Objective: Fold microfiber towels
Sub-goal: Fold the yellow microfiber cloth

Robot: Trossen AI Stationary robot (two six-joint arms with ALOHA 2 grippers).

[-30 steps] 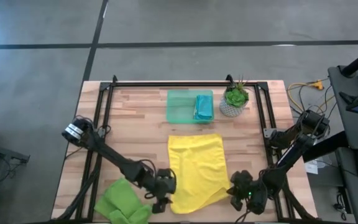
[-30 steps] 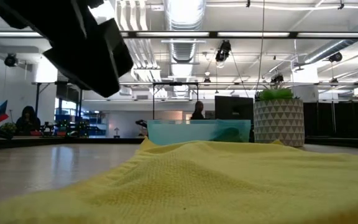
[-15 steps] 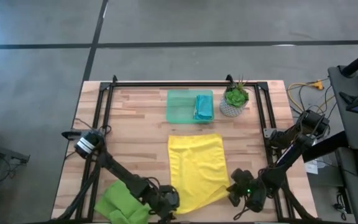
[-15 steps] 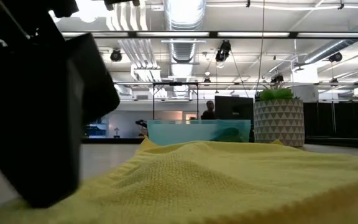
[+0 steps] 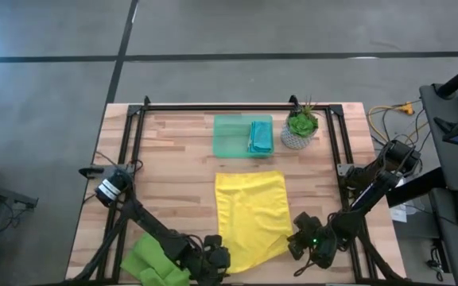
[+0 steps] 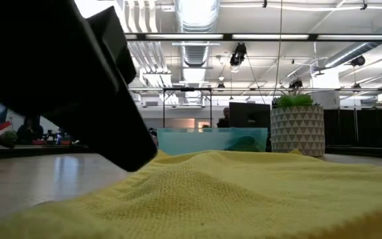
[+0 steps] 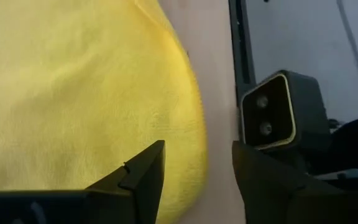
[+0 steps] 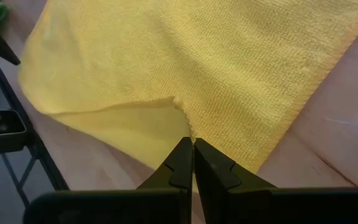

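Observation:
A yellow microfiber towel [image 5: 253,216] lies spread on the table's middle. My right gripper [image 8: 191,144] is shut on its near right corner, at the table's near right [image 5: 299,241]. My left gripper [image 7: 197,160] is open at the towel's near left corner [image 5: 215,260], one finger over the cloth and one past its edge [image 7: 199,134]. It is the dark shape in the low view [image 6: 78,79]. Lime green towels [image 5: 156,266] lie bunched at the near left. A teal-blue towel [image 5: 261,137] lies folded in the green tray [image 5: 230,135]. My right gripper pinches the yellow towel's near right corner [image 8: 186,127] between its two shut fingers, slanting down from the near right. The corner is raised a little, so its underside [image 8: 123,127] shows. The rest of the towel lies flat on the table. My left gripper: whether it touches the towel, I cannot tell.
A potted plant [image 5: 300,127] stands at the back right beside the tray. A black frame rail [image 5: 237,106] runs along the table's far edge and sides. A small camera [image 7: 272,112] sits at the near edge, close to my left gripper. Bare wood [image 5: 173,183] lies left of the towel.
My left gripper has moved toward the table's near edge and sunk to the yellow towel's near left corner, staying open. In the low view it has swung closer and larger. The towel has kept its place.

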